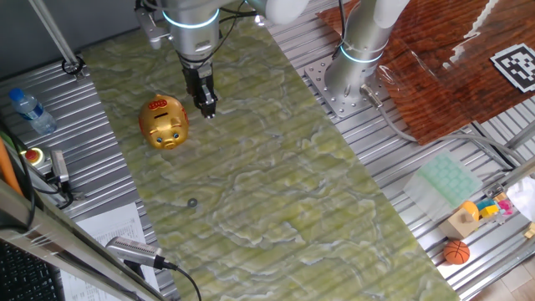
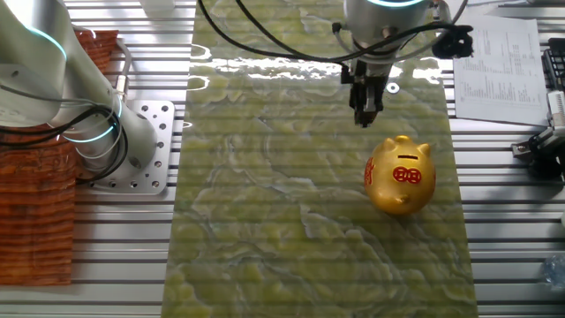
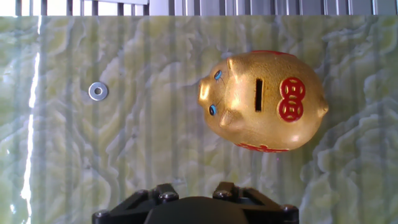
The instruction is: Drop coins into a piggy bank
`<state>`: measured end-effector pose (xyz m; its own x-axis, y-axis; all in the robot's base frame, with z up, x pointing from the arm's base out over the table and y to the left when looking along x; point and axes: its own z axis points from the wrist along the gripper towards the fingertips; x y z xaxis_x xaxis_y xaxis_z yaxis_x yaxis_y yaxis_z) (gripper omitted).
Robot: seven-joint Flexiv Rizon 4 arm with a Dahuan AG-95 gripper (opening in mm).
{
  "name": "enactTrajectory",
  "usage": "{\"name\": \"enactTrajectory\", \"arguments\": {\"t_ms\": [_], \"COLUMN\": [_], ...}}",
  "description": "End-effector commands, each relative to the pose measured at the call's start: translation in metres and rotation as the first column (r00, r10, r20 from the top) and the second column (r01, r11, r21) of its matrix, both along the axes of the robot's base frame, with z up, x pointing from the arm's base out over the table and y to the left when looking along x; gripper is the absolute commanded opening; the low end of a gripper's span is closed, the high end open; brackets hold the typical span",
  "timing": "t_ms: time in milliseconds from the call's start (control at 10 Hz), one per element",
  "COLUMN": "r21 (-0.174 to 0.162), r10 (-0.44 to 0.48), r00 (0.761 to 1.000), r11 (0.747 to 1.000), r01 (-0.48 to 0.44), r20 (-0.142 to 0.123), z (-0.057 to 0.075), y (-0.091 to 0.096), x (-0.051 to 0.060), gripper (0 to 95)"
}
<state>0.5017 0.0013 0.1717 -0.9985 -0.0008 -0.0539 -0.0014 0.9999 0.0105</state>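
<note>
The gold piggy bank (image 1: 164, 122) stands on the green marbled mat, with a slot and red marks on its back. It also shows in the other fixed view (image 2: 402, 174) and in the hand view (image 3: 264, 101), where the slot faces the camera. One small grey coin (image 1: 192, 201) lies flat on the mat, apart from the pig; it looks ring-like in the hand view (image 3: 97, 91). My gripper (image 1: 206, 107) hangs above the mat just beside the pig, not touching it, its fingers about half open. Nothing shows between them. The hand view shows the gripper's two black fingers at its bottom edge.
A second arm's base (image 1: 355, 75) stands on the metal table right of the mat. A water bottle (image 1: 32, 111) lies at the left. A small orange basketball (image 1: 456, 252) and toys sit at the far right. Papers (image 2: 494, 62) lie beside the mat.
</note>
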Motion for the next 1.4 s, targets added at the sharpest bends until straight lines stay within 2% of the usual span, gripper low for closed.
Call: {"name": "enactTrajectory", "arguments": {"t_ms": [100,800,1100,1400], "r21": [-0.001,0.0,-0.001,0.001], "r10": [-0.001,-0.012,-0.035,-0.07], "r00": [1.0,1.0,0.999,0.997], "r11": [1.0,1.0,0.999,0.998], "r01": [0.001,0.012,0.035,0.07], "r20": [0.001,-0.005,-0.01,-0.014], "z": [0.001,0.005,0.004,-0.003], "y": [0.0,0.005,0.02,0.042], "x": [-0.001,0.009,0.018,0.032], "gripper": [0.0,0.0,0.0,0.0]}}
